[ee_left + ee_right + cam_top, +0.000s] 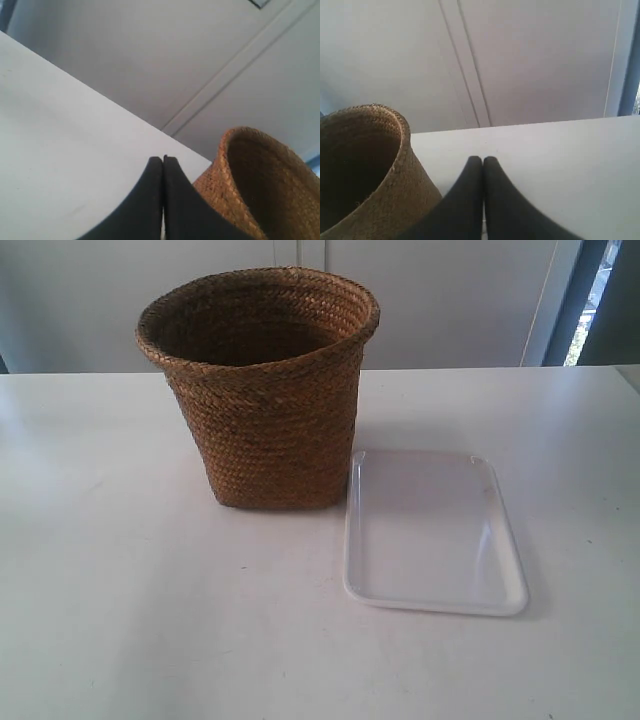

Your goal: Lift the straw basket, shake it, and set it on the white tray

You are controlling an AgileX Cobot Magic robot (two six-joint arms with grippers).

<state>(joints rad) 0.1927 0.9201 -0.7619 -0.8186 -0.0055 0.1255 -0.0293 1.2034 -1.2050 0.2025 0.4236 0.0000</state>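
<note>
The straw basket (262, 390) stands upright on the white table, brown and braided, with a dark inside. Right beside its base lies the white tray (432, 535), empty. No arm shows in the exterior view. In the left wrist view my left gripper (163, 159) is shut with nothing in it, apart from the straw basket (260, 185) to one side. In the right wrist view my right gripper (483, 159) is also shut and empty, with the straw basket (370, 175) close beside it. The tray is out of both wrist views.
The white table (120, 590) spreads wide around the basket and tray. A pale wall (450, 300) runs behind its far edge, with a dark window frame (590, 300) at the exterior view's right.
</note>
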